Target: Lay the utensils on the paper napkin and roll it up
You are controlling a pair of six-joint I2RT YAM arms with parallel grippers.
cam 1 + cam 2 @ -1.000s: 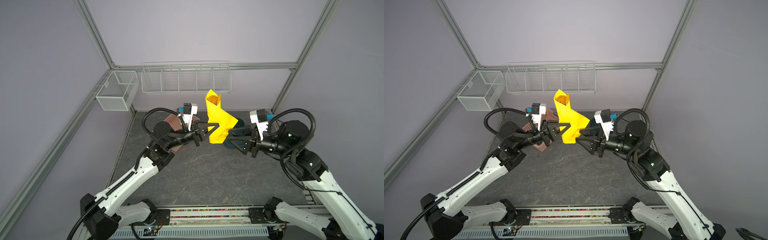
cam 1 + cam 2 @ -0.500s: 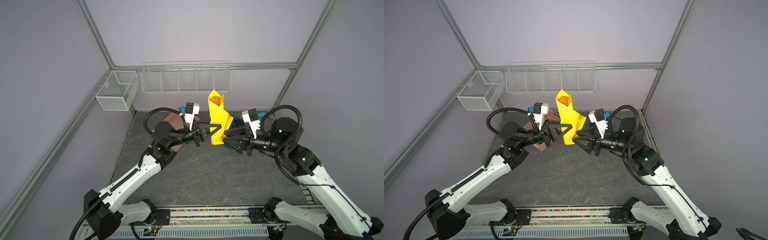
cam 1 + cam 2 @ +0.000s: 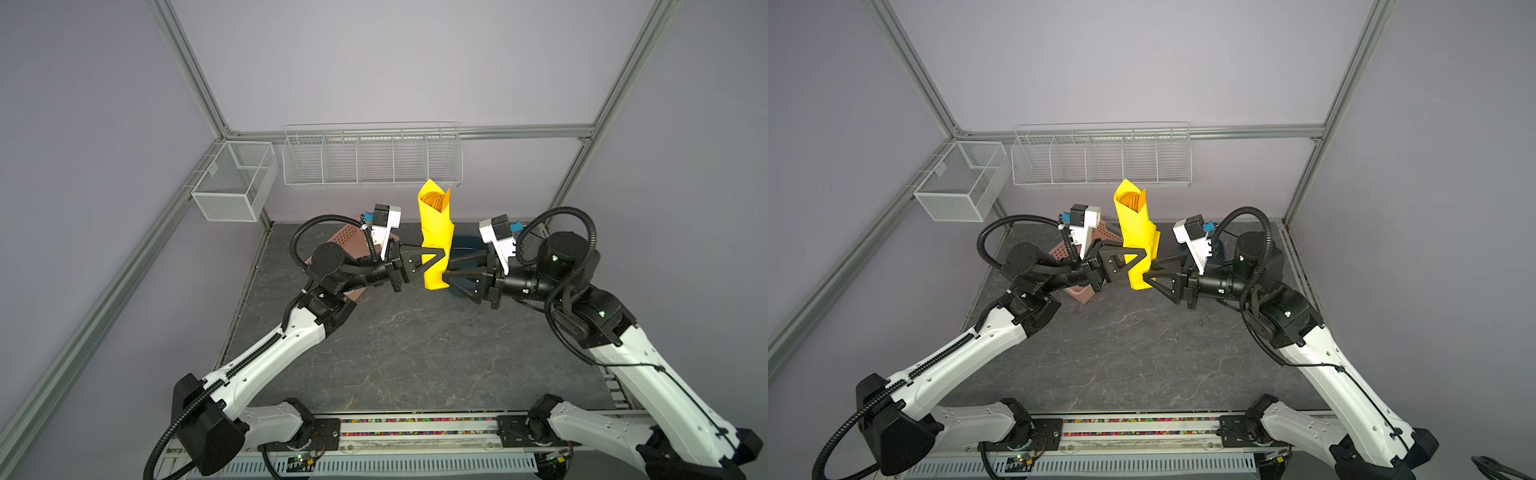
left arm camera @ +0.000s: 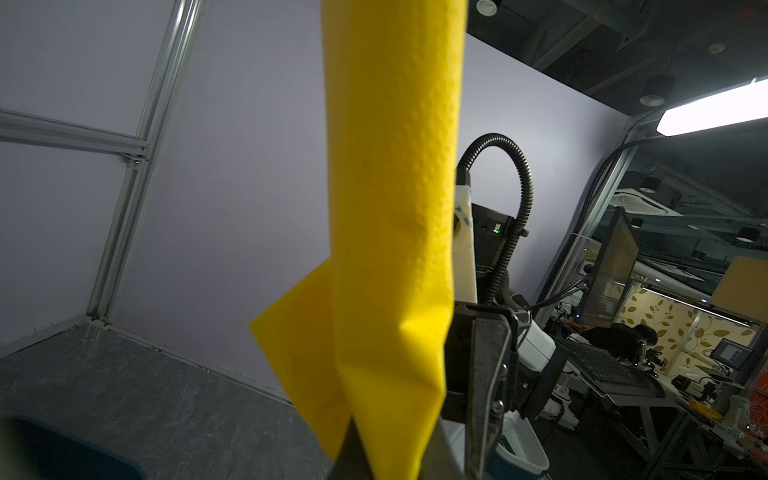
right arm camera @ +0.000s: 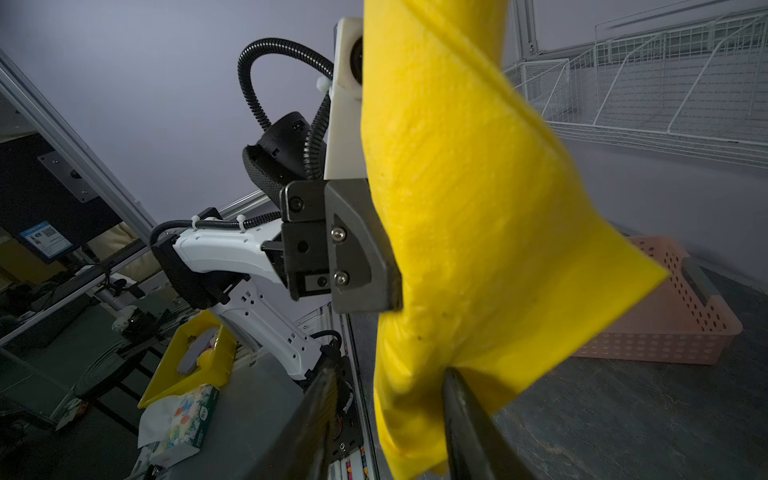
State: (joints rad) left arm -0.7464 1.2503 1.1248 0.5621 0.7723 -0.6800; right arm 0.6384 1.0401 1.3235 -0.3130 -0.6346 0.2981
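The yellow paper napkin (image 3: 434,224) (image 3: 1133,224) is rolled into an upright tube held above the table. The orange utensils (image 3: 435,200) (image 3: 1131,200) show only inside its open top end. My left gripper (image 3: 444,253) (image 3: 1144,253) is shut on the roll's lower half from the left; in the left wrist view the napkin (image 4: 390,208) rises from between the left gripper's (image 4: 395,461) fingers. My right gripper (image 3: 448,268) (image 3: 1149,269) reaches in from the right. In the right wrist view the right gripper (image 5: 390,370) stands open around the napkin's (image 5: 457,187) bottom end, one finger touching the paper and the other apart from it.
A pink perforated basket (image 3: 345,241) (image 5: 665,332) lies on the table behind the left arm. A dark blue object (image 3: 463,245) sits behind the right gripper. White wire baskets (image 3: 372,158) (image 3: 232,183) hang on the back and left walls.
My right gripper has moved left to the napkin and now straddles its lower end with narrower jaws. The loose flap has drawn in against the roll. The left gripper has kept its hold.
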